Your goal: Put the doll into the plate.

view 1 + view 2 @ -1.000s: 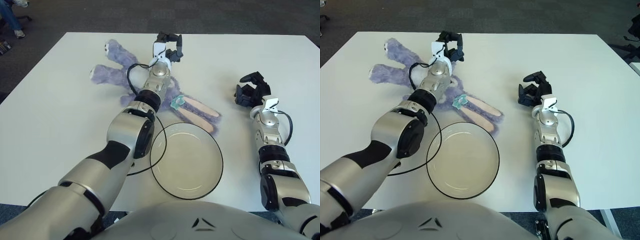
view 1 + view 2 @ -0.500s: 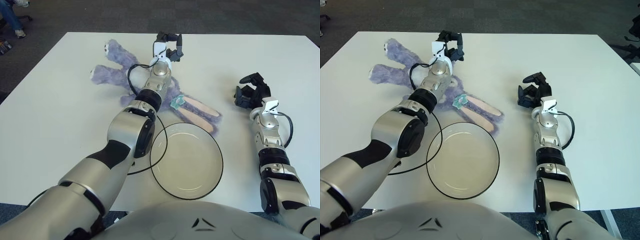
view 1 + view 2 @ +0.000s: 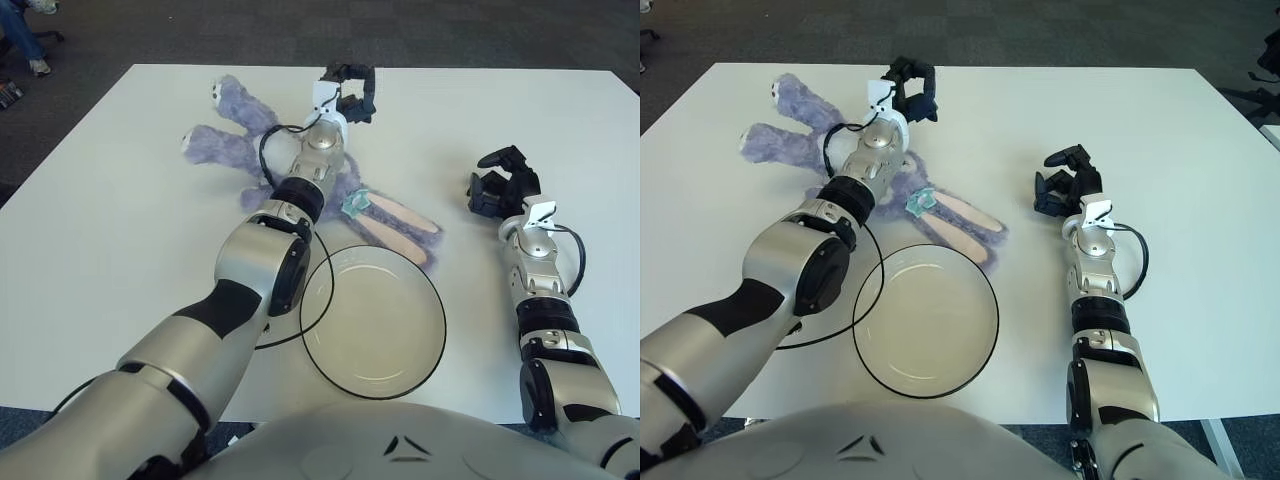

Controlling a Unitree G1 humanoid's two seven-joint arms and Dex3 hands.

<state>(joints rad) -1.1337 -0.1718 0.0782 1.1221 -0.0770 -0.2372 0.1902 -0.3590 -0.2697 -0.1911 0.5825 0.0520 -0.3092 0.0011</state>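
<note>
The doll (image 3: 300, 180), a purple plush rabbit, lies flat across the upper left and centre of the frame. Its long axis runs diagonally, from the legs at upper left down to the pink-lined ears at centre right, which end just beside the far rim of the plate (image 3: 373, 320). The left hand (image 3: 352, 85) shows above the doll's middle, toward the top centre, with its forearm stretched over the plush body. Its fingers are curled and appear to grip nothing. The doll lies below and to the left of that hand, so this arm is much the nearer. The right hand (image 3: 502, 182) shows at centre right, well apart from the ears, fingers curled and empty. No writing or brand is legible anywhere.
</note>
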